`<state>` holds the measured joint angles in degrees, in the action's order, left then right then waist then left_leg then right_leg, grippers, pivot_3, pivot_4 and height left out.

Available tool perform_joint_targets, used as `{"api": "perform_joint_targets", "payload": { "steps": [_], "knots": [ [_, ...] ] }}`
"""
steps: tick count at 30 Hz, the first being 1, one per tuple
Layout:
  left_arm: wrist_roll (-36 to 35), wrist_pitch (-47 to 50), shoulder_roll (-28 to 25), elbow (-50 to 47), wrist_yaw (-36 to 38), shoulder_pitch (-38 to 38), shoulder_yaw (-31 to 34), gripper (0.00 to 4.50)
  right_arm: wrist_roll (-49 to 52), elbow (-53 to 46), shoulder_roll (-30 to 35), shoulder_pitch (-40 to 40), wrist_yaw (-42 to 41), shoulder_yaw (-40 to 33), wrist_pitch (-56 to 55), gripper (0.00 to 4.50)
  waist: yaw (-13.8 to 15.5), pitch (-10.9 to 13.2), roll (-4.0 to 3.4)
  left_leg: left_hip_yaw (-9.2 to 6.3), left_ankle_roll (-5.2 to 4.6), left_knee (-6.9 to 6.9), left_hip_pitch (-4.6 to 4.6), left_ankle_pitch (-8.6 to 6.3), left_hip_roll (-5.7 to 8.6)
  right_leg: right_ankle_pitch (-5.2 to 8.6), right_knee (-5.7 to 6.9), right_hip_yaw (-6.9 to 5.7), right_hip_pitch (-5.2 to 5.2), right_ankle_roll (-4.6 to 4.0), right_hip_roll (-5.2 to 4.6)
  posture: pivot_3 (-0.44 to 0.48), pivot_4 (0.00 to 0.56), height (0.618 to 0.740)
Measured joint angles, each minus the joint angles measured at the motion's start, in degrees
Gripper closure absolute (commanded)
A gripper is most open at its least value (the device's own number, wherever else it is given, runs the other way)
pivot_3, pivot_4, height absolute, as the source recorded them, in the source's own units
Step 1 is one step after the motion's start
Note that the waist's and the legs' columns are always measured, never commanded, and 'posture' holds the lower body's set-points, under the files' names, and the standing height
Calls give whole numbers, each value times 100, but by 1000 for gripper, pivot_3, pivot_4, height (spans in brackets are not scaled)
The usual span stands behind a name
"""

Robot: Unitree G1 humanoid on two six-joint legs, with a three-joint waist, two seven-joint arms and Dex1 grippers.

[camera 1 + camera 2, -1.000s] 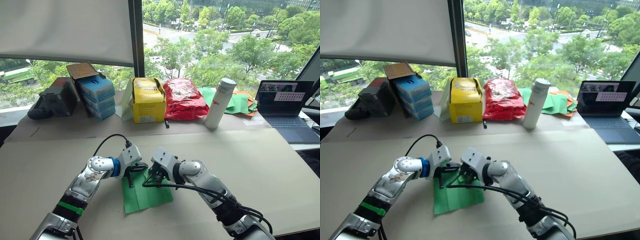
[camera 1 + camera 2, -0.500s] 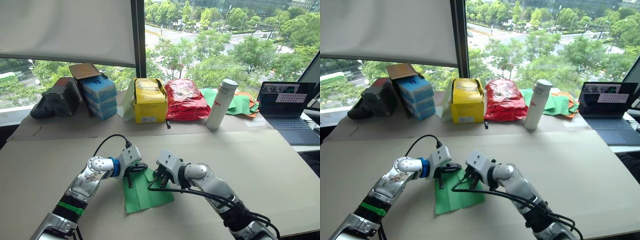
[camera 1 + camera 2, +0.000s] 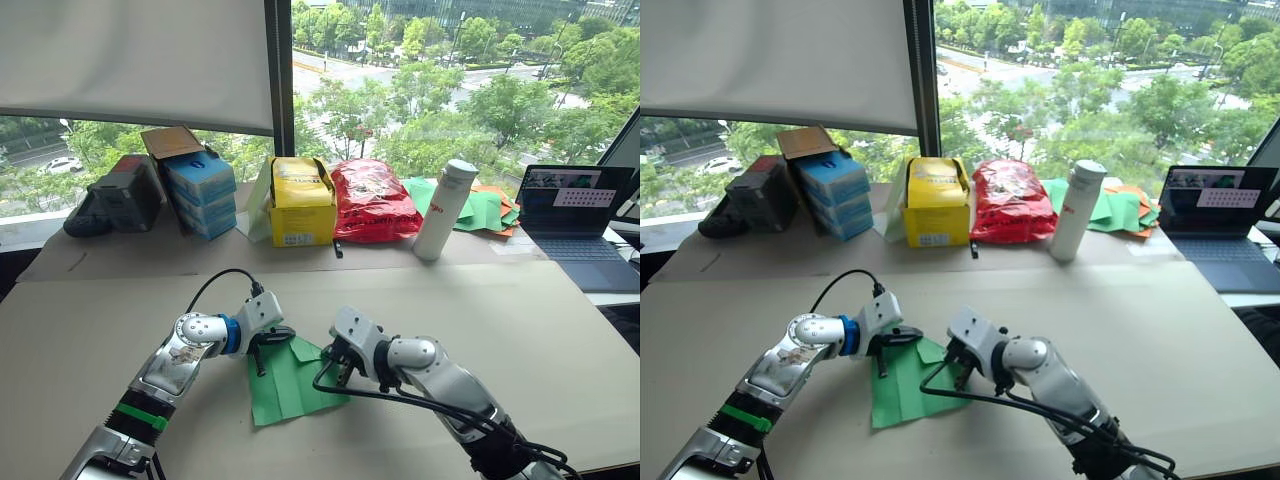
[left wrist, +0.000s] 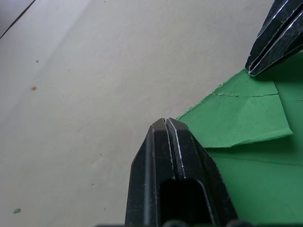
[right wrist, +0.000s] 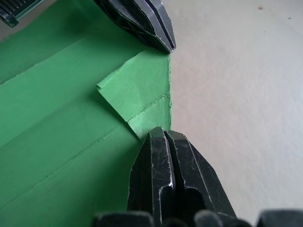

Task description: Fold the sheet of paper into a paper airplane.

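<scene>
Head views: paper [image 3: 290,380] flat on table [image 3: 520,320], left gripper [image 3: 262,350] and right gripper [image 3: 338,368] at its far edge; wrist views: both grippers' fingers pressed together, tips flanking a folded-over corner flap [image 5: 137,92].

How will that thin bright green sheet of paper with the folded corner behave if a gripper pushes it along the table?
The thin bright green sheet of paper would probably slide easily, since it lies flat and looks very light. It seems floppy, so a push at an edge may buckle it rather than move it whole. Its folded corner flap sits slightly raised and could spring open.
</scene>
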<state>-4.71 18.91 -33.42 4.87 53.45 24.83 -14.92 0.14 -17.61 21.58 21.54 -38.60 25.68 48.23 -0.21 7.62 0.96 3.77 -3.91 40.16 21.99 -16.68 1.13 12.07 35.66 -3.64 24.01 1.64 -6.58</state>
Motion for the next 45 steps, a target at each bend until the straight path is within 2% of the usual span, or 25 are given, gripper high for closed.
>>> {"api": "perform_joint_targets", "payload": {
  "steps": [14,20,25,28,31,36,39,44,45],
  "knots": [
    [5,-8,1,6,28,1,0,4500,200,-552,350,-284,66,-129,395,4468,79,-2,2,-4,-32,0,-1,-20,-4,-1,-29,-7,1,1,-8,0,150,740],
    [12,-27,-2,9,37,8,42,4500,726,-532,-266,-256,169,-624,527,4468,66,0,0,-4,-14,0,28,-9,-6,-3,-21,-4,13,0,-6,0,150,740],
    [12,-34,13,1,45,10,41,4500,1044,-675,-357,59,124,-886,299,4468,66,3,-4,-4,-3,-1,30,-2,-1,-2,-23,-7,12,1,-3,0,150,740],
    [14,-33,12,3,47,4,50,4500,1001,-565,-421,225,134,-648,18,4468,52,3,-4,-3,-3,-1,29,-2,-2,-2,-21,-7,12,1,2,0,150,740],
    [14,-32,19,-7,21,-4,51,4500,756,41,-496,323,230,-173,-277,4468,38,3,-3,-2,-2,0,29,0,2,-2,-20,-9,11,1,3,0,150,740],
    [-2,24,14,-81,-34,-82,145,4500,498,769,-528,440,363,47,-525,4468,10,3,-3,0,0,0,30,1,2,-2,-19,-8,12,2,3,0,150,740],
    [-238,361,29,-256,-176,-293,452,4500,470,809,-499,440,313,139,-642,4468,-36,4,-4,-2,3,-2,30,3,-2,-1,-11,-6,16,2,5,0,150,740],
    [-1466,1702,207,-912,-600,-830,1902,4500,452,742,-444,396,252,178,-670,4468,-68,5,-2,-7,6,-5,29,4,-7,0,-8,-7,18,2,2,0,150,740],
    [-1760,1978,242,-1083,-691,-942,2218,4238,447,737,-443,386,253,186,-670,4490,-65,5,-2,-7,7,-4,27,4,-6,0,-9,-6,15,2,1,0,150,740]
  ]
}}
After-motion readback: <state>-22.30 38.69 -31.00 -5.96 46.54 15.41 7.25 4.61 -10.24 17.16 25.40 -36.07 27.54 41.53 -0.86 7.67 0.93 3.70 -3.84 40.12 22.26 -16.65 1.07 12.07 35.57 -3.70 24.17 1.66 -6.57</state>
